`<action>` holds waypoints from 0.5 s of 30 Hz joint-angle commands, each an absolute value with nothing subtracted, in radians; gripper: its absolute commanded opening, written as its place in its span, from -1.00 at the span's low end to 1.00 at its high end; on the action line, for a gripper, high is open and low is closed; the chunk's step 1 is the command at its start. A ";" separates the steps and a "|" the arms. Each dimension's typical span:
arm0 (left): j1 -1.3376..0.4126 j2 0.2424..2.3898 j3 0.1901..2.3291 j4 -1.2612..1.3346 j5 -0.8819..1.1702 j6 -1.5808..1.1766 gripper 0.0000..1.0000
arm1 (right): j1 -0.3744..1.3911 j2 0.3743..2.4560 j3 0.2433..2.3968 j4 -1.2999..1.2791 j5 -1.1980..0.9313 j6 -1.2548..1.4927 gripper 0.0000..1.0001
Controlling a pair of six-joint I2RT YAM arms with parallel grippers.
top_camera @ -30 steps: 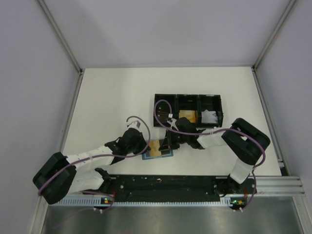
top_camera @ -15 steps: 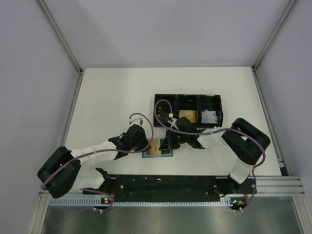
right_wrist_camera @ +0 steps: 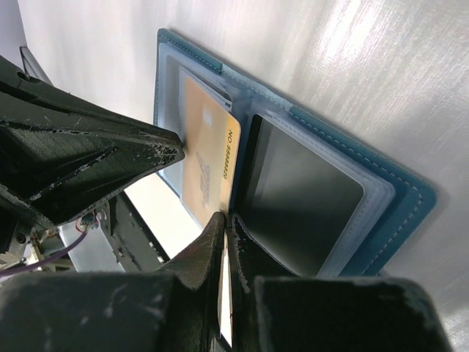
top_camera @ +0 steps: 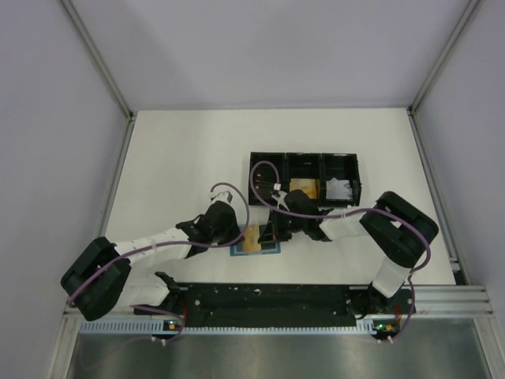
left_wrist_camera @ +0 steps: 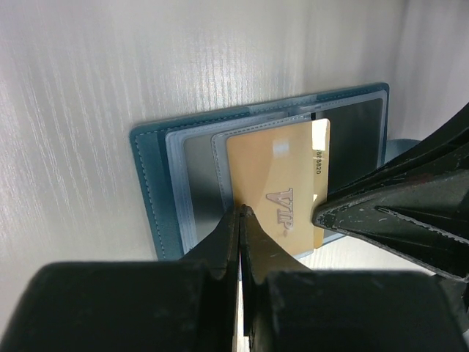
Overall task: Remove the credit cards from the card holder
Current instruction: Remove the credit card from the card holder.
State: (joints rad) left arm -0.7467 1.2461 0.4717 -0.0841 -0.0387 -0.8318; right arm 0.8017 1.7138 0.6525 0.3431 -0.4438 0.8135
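The teal card holder (top_camera: 271, 247) (left_wrist_camera: 150, 183) (right_wrist_camera: 399, 194) lies open on the table in front of the tray. One of the credit cards, gold and marked VIP (left_wrist_camera: 282, 169) (right_wrist_camera: 205, 154), sticks partly out of its left leaf. The right leaf's dark slot is empty. My left gripper (top_camera: 243, 235) (left_wrist_camera: 244, 213) is shut, its tips set on the gold card's left edge. My right gripper (top_camera: 268, 234) (right_wrist_camera: 226, 218) is also shut, with its tips at the gold card's corner beside the fold.
A long black three-compartment tray (top_camera: 267, 162) stands just behind the holder, with an orange-gold card (top_camera: 302, 188) in its middle bay and a white paper wad (top_camera: 339, 189) in the right bay. Both arms crowd the holder from either side.
My left arm has drawn in and its gripper has shifted slightly right on the holder. The right arm and the holder have stayed put.
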 commanded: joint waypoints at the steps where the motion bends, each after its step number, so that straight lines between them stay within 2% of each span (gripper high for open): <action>1: -0.742 1.273 0.468 -0.202 -0.094 -0.785 -1.00 | 0.778 1.669 0.647 0.262 -0.355 0.770 -1.00; 15: -0.742 1.287 0.479 -0.213 -0.087 -0.764 -1.00 | 0.764 1.644 0.647 0.213 -0.339 0.746 -1.00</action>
State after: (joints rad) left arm -0.7467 1.2606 0.4900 -0.1024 -0.0391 -0.8074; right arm 0.7887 1.6691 0.6525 0.2691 -0.4004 0.7853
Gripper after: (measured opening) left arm 0.008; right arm 0.005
